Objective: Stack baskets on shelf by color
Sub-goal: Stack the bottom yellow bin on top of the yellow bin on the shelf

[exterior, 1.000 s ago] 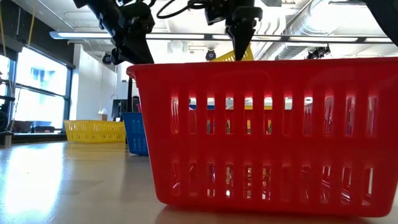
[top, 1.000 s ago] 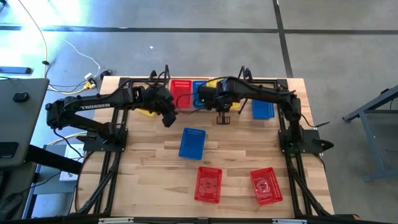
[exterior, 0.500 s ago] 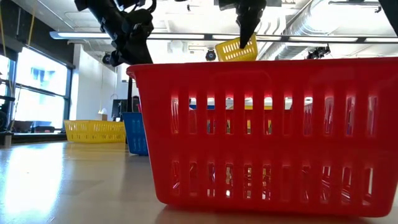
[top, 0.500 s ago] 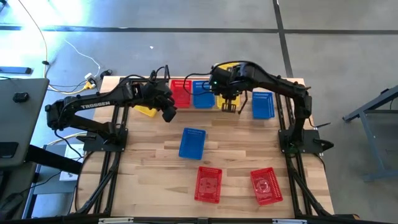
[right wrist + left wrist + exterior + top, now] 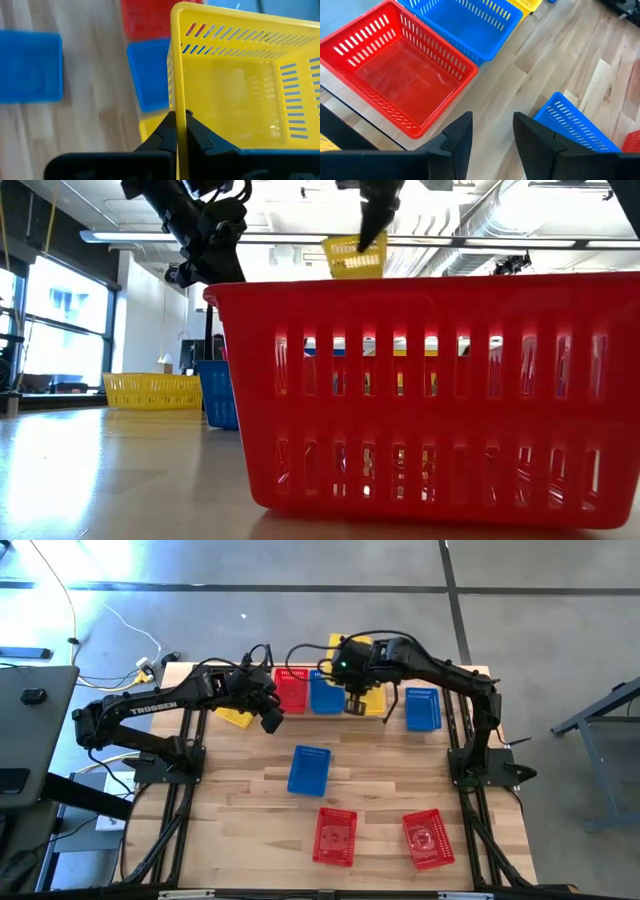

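My right gripper (image 5: 372, 228) is up above the shelf (image 5: 334, 80) at the table's far edge, shut on a yellow basket (image 5: 354, 256) that hangs in the air. Under it, a red basket (image 5: 292, 690), a blue one (image 5: 325, 696) and a yellow one (image 5: 375, 700) stand side by side on their bottoms. My left gripper (image 5: 492, 135) hovers open just in front of the red basket (image 5: 405, 80), with nothing between its fingers. On the table lie another yellow basket (image 5: 233, 718), two blue ones (image 5: 309, 770) (image 5: 423, 710) and two red ones (image 5: 335, 836) (image 5: 428, 840). My right gripper pinches one side wall of the yellow basket at its rim (image 5: 176, 107), one finger inside the basket and one outside. The fingers come slanting down from above. The basket is lifted clear and hangs tilted below the fingers, above the baskets on the shelf.
In the low view the near red basket (image 5: 440, 390) fills the foreground and hides most of the table behind it. Bare wood lies between the shelf and the blue basket in mid-table. Black frame rails run along both side edges of the table.
My right gripper has risen and drawn back toward the table's far edge with the yellow basket, turning as it went. The basket now hangs higher and more level, and has shifted toward the table's left over the shelf.
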Robot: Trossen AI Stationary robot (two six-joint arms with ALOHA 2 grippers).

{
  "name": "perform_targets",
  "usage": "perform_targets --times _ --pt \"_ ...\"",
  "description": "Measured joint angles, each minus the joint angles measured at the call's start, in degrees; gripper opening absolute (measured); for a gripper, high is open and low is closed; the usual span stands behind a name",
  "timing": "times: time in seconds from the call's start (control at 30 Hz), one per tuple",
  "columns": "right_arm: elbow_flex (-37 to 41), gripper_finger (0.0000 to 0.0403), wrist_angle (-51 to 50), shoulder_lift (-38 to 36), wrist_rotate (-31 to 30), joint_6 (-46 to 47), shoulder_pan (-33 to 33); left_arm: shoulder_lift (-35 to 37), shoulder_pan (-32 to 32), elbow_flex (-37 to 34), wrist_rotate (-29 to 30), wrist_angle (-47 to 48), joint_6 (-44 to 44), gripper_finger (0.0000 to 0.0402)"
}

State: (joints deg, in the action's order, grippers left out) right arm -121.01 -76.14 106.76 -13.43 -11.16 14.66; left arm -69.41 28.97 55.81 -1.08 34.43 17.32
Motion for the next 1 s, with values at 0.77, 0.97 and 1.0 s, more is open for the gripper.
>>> perform_targets --times 0.77,0.97,1.0 --pt "42.41 0.0000 31.40 -22.83 5.89 -11.39 2.75 0.02 0.26 0.02 0.02 -0.28 0.46 0.0131" --pt "52.15 0.0000 36.06 -25.66 10.02 -14.42 6.46 0.02 0.26 0.02 0.02 -0.29 0.46 0.0131" --pt "53.43 0.0000 37.22 -25.85 10.98 -14.77 6.97 0.02 0.26 0.02 0.03 -0.29 0.45 0.0131"
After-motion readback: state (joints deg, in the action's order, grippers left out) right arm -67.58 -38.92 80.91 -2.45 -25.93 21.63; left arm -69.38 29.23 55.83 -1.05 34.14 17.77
